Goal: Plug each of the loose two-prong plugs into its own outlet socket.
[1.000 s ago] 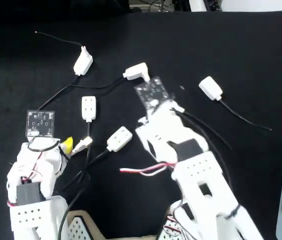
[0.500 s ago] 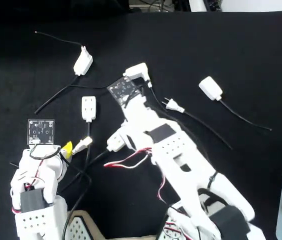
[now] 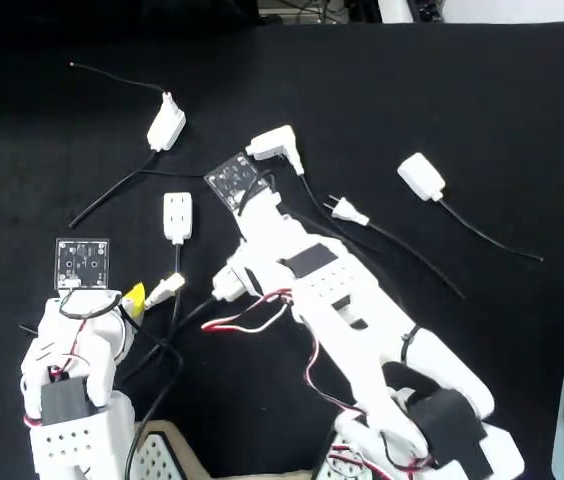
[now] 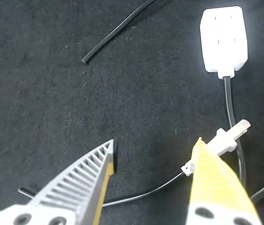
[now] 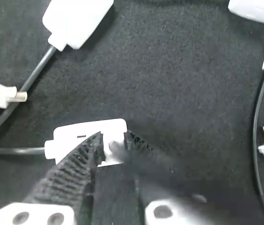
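High view takes in the black table point(image 3: 482, 90), with 2 white arms rising from its near edge. Right arm point(image 3: 362, 330) stretches diagonally to the table's middle; left arm point(image 3: 67, 365) sits folded at the near left corner.

Right wrist view has the right gripper point(image 5: 114, 140) down on the near socket point(image 5: 76, 136). Its jaws are closed on a plug at that socket's free end, white plastic filling the gap between them. The socket lies flat with its lead leaving the other end.

Left wrist view has the left gripper point(image 4: 153, 143) with jaws wide apart, 1 grey and 1 yellow, and a thin cable crossing the table between them.

Far socket point(image 3: 177, 215) lies flat between the 2 arms, apart from both grippers, with its slots facing up and unfilled. Its cable point(image 4: 229, 105) runs back toward the left arm.

In the high view 2 white blocks, each on its own lead, lie farther out: the first block point(image 3: 165, 125) beyond the far socket, the second block point(image 3: 420, 177) off to the right arm's outer side. Whether they are plugs or sockets I cannot tell.

A socket with a plug point(image 3: 272, 143) already in it lies just past the right arm's wrist. A 2-prong plug point(image 3: 350, 212) lies loose just beside that arm, prongs bare. A small plug point(image 4: 225, 139) lies just beside the yellow jaw's outer edge, outside the gap.
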